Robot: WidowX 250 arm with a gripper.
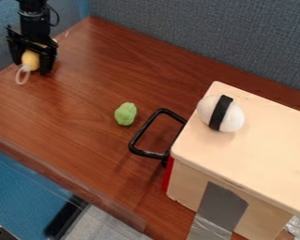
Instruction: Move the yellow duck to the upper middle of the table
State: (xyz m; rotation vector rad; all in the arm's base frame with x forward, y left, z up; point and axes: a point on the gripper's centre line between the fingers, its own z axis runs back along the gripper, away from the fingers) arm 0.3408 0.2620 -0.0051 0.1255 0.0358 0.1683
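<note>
Brown wood-look table (84, 122), running from upper left down to lower right. Gray fabric partition (202, 33) along its far side. Pale wooden box (259, 154) on the right part of the table, with a smooth flat top. Blue surface (21, 187) at lower left, past the near edge of the table. Black robot arm (33, 11) comes in from the top edge, at upper left. Its gripper (31, 67) hangs down over the upper-left part of the table, fingers (46, 61) on both sides of the yellow duck, grasping it. Black handle (137, 140), an angular loop, sticks out from the left side of the box. Gray patch (221, 206) on the near side of the box, silver tape (209, 229) just below it. White egg-shaped object (206, 110) on top of the box, close to its far left corner, black band (221, 112) around its middle. Red strip (168, 173) at the box's left side, below the handle. Green lumpy object (125, 114) on the table, left of the handle, not touching it. Yellow duck (30, 60) between the fingers, at upper left; can't tell whether it touches the table. Pale ring (21, 75) hangs at its lower end.
</note>
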